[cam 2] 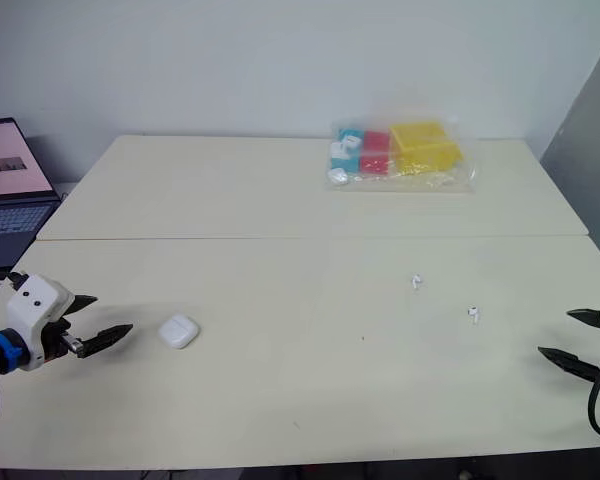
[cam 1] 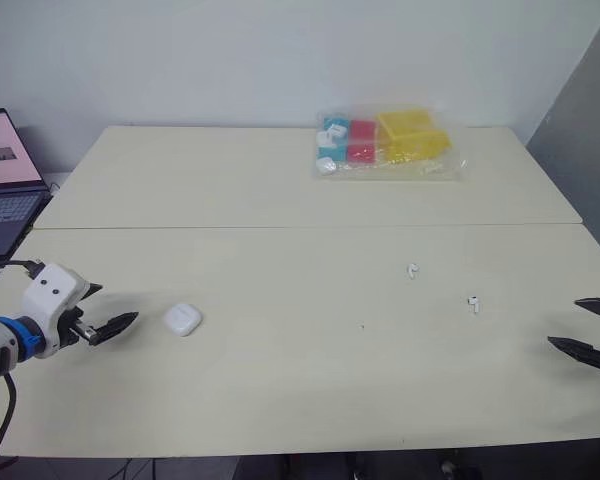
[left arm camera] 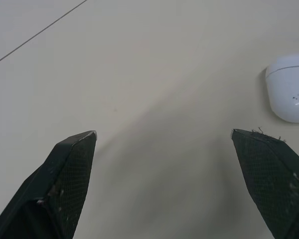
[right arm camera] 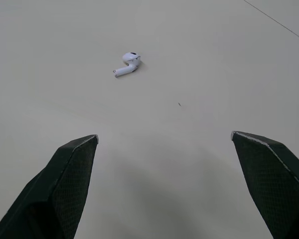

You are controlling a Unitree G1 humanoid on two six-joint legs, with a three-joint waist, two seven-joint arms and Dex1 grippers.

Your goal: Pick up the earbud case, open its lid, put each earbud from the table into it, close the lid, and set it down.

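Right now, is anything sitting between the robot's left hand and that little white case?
Nothing visible does. The open left hand is near the earbud case, not touching it, with only bare table between them. The nearer earbud and the farther earbud lie well off to the case's right.

No text, brand or number can be read anywhere. The laptop [cam 1: 5, 180] shows a pink screen with a small dark patch, too small to make out, and the earbud case [left arm camera: 291, 92] bears a few tiny dark specks near its edge, not legible as letters.
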